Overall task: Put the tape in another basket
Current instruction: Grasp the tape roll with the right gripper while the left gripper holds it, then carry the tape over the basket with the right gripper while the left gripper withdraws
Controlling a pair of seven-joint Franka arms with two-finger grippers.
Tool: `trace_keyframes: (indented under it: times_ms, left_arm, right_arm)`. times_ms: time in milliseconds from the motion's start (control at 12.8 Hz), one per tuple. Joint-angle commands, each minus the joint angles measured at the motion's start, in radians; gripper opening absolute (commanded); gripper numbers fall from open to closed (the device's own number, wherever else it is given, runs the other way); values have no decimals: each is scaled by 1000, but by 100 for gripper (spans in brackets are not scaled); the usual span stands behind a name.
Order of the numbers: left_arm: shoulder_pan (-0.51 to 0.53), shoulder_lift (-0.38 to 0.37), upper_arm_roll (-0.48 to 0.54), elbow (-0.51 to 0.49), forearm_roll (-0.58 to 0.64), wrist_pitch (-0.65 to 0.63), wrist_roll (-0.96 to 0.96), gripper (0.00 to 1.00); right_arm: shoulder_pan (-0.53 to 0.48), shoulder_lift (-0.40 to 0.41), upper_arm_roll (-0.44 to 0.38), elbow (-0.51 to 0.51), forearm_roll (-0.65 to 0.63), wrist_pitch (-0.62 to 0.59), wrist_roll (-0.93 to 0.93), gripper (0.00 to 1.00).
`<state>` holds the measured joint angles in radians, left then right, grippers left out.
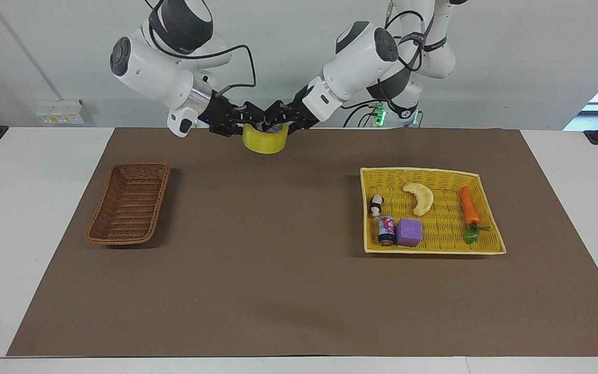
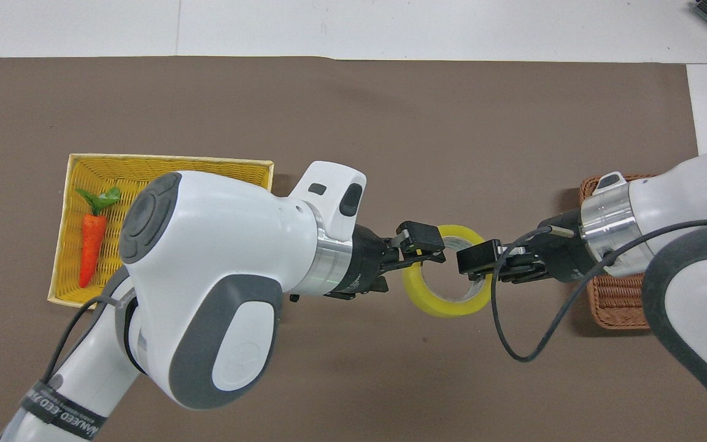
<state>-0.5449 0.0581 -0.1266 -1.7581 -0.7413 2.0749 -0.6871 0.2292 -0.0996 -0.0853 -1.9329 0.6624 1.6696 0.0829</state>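
The yellow tape [image 1: 264,143] [image 2: 445,306] hangs in the air over the brown mat, between the two baskets. My right gripper [image 1: 247,120] [image 2: 479,261] is shut on the roll's wall at the side toward the brown wicker basket [image 1: 127,202] [image 2: 620,304]. My left gripper [image 1: 280,117] [image 2: 424,252] is at the roll's other side, open, with its fingers spread around the rim and not pinching it. The wicker basket holds nothing.
The yellow woven tray [image 1: 434,171] [image 2: 169,161] lies toward the left arm's end of the table. It holds a carrot [image 1: 469,206], a pale banana, a purple cube [image 1: 409,231], a small can and a small figure. Both arms stretch high over the mat.
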Motion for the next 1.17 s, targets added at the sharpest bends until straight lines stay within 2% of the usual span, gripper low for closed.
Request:
trace_keyframes:
  times_ms: [0,156,390,623,935,1091]
  left_arm:
    - [89,-53,2,-30,-20,-103,41,100]
    - [126,-60,-1,-29,-20,-121,43,100]
    - [149,-81,10,-26,0,-142,40,100]
    - [226,-81,21,-23,199,-215,60,100]
    - [394,-76,21,-21,388,-274,317,100]
    - [489,-70,21,-17,465,-280,501,100]
  right_arm:
    - [-46,6,5,20,-50,-13,-61,0]
    - [-85,6,4,20,-88,-28,-110,0]
    - [-157,3,4,3,-246,-27,-230,0]
    - [-284,35,4,-29,-339,7,-404,0]
    - [-408,148,4,-29,-375,156,-519,0]
    - [-447,188,4,-27,-391,167,-525,0]
